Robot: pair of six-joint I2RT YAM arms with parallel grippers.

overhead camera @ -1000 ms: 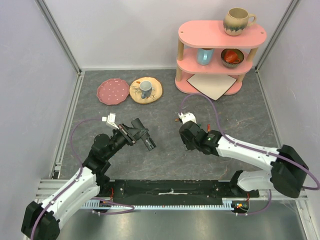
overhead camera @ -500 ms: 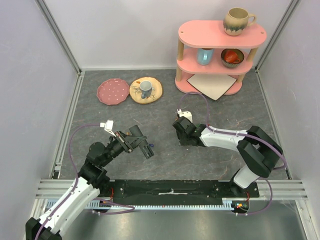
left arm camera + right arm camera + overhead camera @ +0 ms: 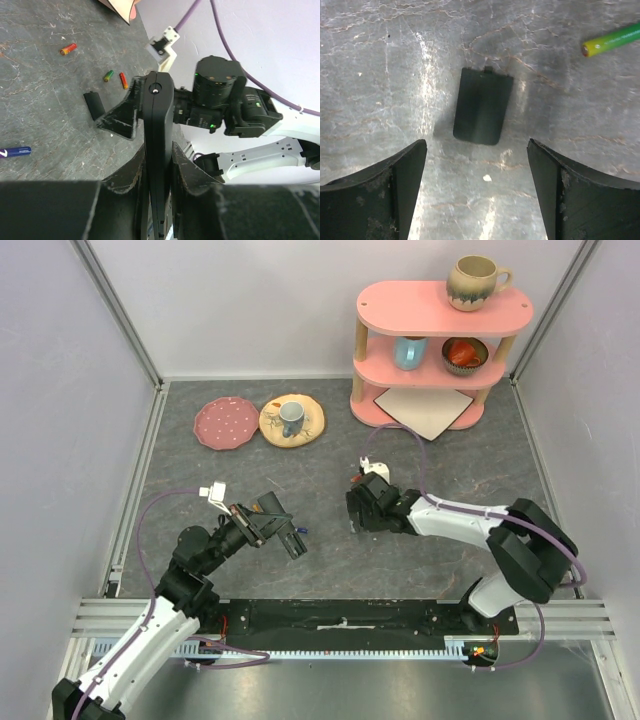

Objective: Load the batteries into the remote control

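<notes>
Spanning the enclosure between pale lilac walls: dark marbled tabletop, pink shelf at rear right, loose batteries and a black cover lying on it. Left hand pinches the remote control edge-on, its compartment not visible and its near end cut off. Right hand is spread over the cover, with one green battery cut off at the frame edge.

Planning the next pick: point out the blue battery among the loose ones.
The blue battery at the left wrist view's left edge, lying alone. The red battery, green battery and orange battery lie higher up.
</notes>
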